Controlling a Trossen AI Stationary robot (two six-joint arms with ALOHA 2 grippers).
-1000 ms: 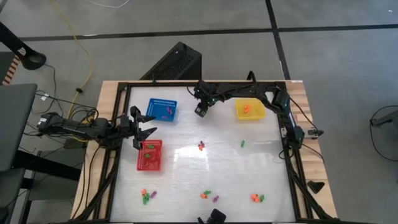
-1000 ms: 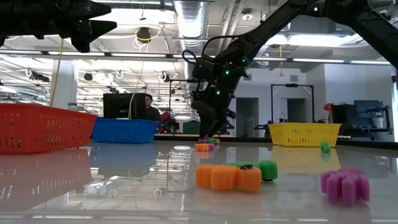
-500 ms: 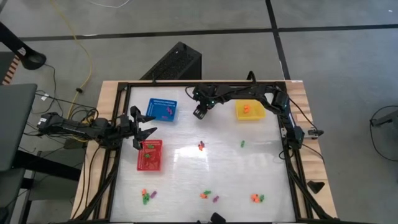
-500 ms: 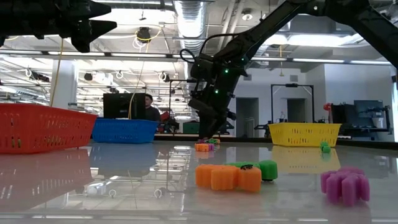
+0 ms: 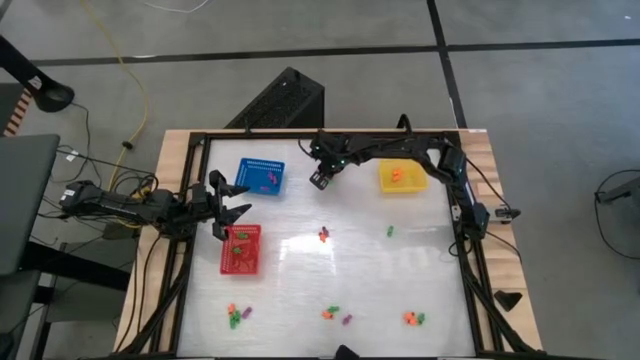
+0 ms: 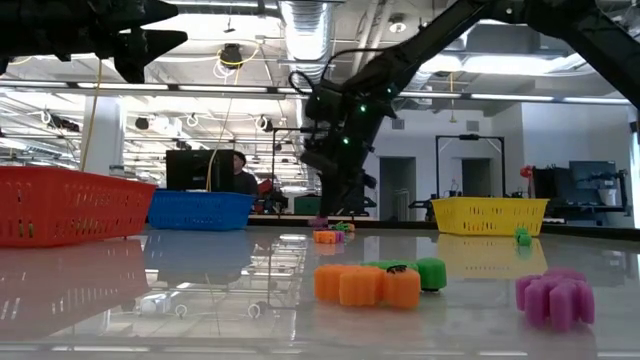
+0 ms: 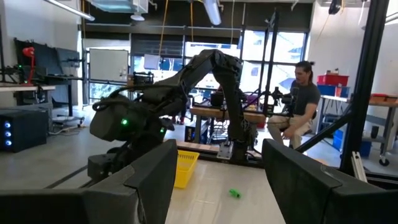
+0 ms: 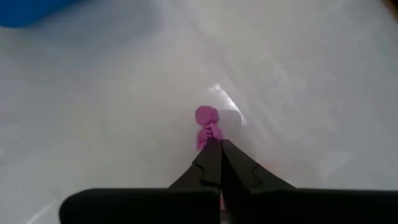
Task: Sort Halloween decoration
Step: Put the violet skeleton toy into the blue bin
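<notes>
One purple trinket (image 8: 206, 122) pinched in right gripper (image 8: 214, 151), no readable writing.

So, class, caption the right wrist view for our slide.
Right gripper shut on a purple trinket above the white table.

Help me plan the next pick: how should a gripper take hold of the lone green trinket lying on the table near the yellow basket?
Probably from straight above, closing across the green trinket's narrow middle: it lies low on the table with open space all round.
</notes>
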